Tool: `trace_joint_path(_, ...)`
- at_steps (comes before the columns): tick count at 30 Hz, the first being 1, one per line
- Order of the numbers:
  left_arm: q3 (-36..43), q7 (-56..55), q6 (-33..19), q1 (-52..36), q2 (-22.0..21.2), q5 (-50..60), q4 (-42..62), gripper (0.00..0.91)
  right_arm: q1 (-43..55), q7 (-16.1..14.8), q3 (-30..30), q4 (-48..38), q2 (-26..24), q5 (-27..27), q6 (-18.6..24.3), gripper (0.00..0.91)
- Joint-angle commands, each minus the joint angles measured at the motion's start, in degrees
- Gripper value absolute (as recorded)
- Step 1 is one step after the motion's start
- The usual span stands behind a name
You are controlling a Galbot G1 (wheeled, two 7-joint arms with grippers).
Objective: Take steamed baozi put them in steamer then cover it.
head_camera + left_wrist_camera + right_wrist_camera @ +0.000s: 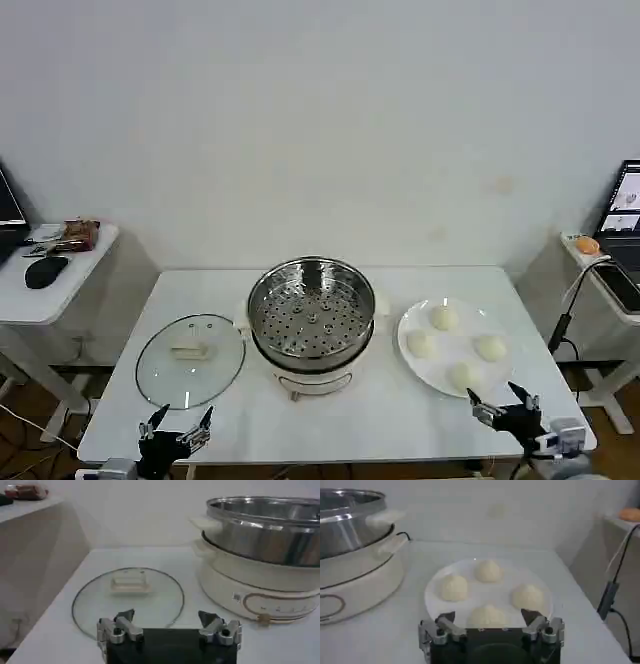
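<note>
Four small round cream-white steamed baozi [455, 347] sit apart from one another on a flat white round plate [417, 367], smooth-skinned and pale yellow where the light falls; the nearest of them lies just ahead of the right tool [506, 409], which hovers at the near edge of the white tabletop [400, 420] with its two dark fingers spread and nothing between them. Beyond that tool and toward the left tool's side stands the round shiny stainless-steel steamer [311, 312], its perforated floor bare, mounted on a white electric pot base [315, 378] with pale side handles. The round clear glass cover [190, 360], metal-rimmed with a whitish bar handle at its centre, lies flat on the tabletop directly ahead of the left tool [176, 428], beside the pot base and apart from it. The left tool likewise hangs low at the near edge, fingers parted and empty. The tabletop is plain and glossy. A bare off-white wall [320, 120] rises behind it. To the far left stands a small white side desk [60, 285] carrying a dark mouse and a few small items; to the far right another desk [600, 275] holds a lit screen and an orange object, with dark cables hanging off it.
</note>
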Motion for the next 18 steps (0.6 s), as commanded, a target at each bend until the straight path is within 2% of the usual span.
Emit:
trace_joint_path(1, 0.0, 0.0, 0.0, 0.0, 0.0, 0.0, 0.0, 0.907, 1.6, -4.8, 0.2, -1.9, -5.0, -13.9, 2.2, 0.907)
trace_joint_path(6, 0.0, 0.4, 0.2, -0.2, -0.1, 0.1, 0.0, 0.907, 5.3, -5.8, -0.8, -4.7, -8.8, -17.1, 3.3, 0.907)
trace_joint_path(9, 0.1, 0.7, 0.5, -0.7, -0.2, 0.1, 0.3, 0.907, 9.0, -7.8, -2.4, -7.5, -11.8, -18.7, 4.8, 0.907)
trace_joint_path(18, 0.0, 1.1, 1.6, -2.2, -0.5, -0.1, 0.9, 0.907, 24.1, -13.6, -15.9, -16.6, -22.4, -19.5, 6.4, 0.907)
